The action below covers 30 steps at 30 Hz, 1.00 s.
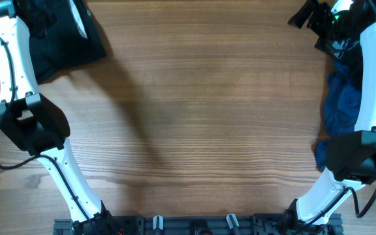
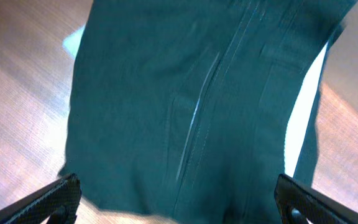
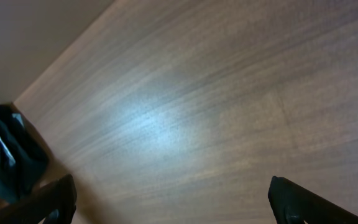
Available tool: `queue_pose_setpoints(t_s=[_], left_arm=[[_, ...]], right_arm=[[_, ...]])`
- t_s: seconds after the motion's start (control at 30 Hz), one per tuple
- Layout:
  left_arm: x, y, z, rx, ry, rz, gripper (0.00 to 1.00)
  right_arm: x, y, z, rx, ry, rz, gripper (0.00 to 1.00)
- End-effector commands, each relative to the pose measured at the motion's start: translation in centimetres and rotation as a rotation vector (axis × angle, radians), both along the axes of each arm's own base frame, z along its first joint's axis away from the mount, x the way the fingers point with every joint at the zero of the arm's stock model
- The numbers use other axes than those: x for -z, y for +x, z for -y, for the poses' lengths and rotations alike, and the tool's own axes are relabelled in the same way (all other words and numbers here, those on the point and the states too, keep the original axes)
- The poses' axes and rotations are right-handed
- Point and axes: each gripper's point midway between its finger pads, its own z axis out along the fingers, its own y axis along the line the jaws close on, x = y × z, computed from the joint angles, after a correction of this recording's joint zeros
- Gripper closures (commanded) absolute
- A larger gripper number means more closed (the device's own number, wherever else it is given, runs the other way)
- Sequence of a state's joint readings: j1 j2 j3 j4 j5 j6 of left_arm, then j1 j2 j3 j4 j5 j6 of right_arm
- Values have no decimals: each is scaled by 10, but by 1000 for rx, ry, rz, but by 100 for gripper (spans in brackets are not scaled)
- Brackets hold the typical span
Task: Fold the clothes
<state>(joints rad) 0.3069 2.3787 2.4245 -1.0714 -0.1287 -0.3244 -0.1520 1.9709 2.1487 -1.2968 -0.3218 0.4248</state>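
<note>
The clothes (image 1: 64,39), black shorts, lie folded at the table's far left corner, with a strip of pale lining showing. In the left wrist view the clothes (image 2: 191,112) fill the frame, a seam running down the middle. My left gripper (image 2: 176,190) hangs just above them, open, its fingers (image 2: 61,196) wide apart and holding nothing. My right gripper (image 3: 171,186) is open over bare wood at the far right, empty. The clothes (image 3: 5,158) also show at the left edge of the right wrist view.
A pile of royal-blue and navy garments (image 1: 341,104) lies along the right edge under the right arm. The wooden table (image 1: 207,117) spreads between the two arms. Both arm bases stand at the near edge.
</note>
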Motion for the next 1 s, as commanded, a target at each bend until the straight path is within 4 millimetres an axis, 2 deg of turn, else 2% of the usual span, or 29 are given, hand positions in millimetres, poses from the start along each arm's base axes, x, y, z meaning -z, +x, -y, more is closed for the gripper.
queue_pose_setpoints(t_s=[0.0,0.1,0.2,0.3,0.37,0.47,0.57,0.77,0.97], left_arm=[[-27,-10,9,12,-1,18,0],[-72,-17,13,17,23,96,0],[-127,-37,22,22,48,175,0],[-161,-59,32,29,57,209,0],[-174,-71,36,30,60,217,0],[-182,-78,38,30,62,225,0],[-181,-79,39,30,60,218,0],[-180,-79,39,30,60,218,0],[-184,-76,38,30,66,236,0]], right_arm=[[-6,1,3,5,-37,26,0],[-11,-2,16,41,-109,33,0],[-25,-10,24,67,-158,56,0],[-42,-19,26,80,-180,88,0],[-53,-30,25,82,-191,95,0],[-57,-50,23,69,-243,62,0],[-57,-77,19,53,-334,-10,1],[-69,-101,-26,-71,-419,-5,0],[-69,-107,-73,-204,-434,18,0]])
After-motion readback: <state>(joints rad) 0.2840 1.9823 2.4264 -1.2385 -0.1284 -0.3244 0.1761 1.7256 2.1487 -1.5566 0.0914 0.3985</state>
